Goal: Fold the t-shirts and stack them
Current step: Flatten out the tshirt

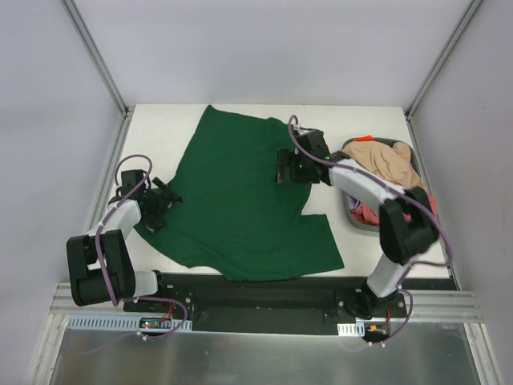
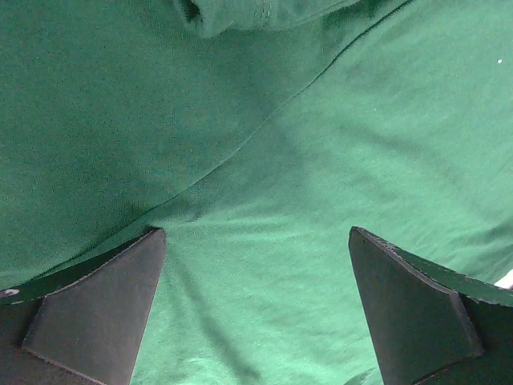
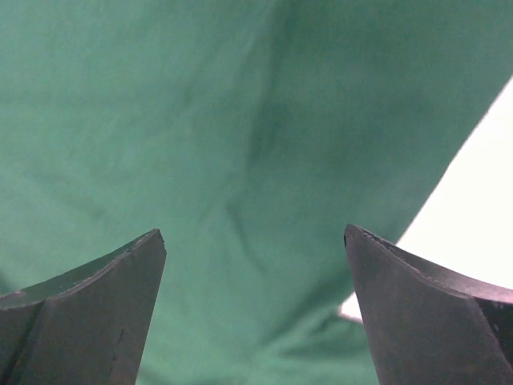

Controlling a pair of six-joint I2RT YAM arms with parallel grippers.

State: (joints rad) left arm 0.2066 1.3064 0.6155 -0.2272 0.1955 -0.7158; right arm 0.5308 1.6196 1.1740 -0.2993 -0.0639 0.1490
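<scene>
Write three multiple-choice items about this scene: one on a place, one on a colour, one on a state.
1. Where does the beige t-shirt lie?
A) in the grey basket at the right of the table
B) flat in the middle of the table
C) hanging over the table's far edge

2. What colour is the spread-out t-shirt?
A) purple
B) dark green
C) white

3. How do the left gripper and the right gripper stand?
A) both shut on cloth
B) left open, right shut
C) both open

Answers:
1 A: the top view shows the beige cloth heaped inside the basket.
2 B: all three views show green cloth.
3 C: each wrist view shows its two fingers wide apart, with nothing between them.
</scene>
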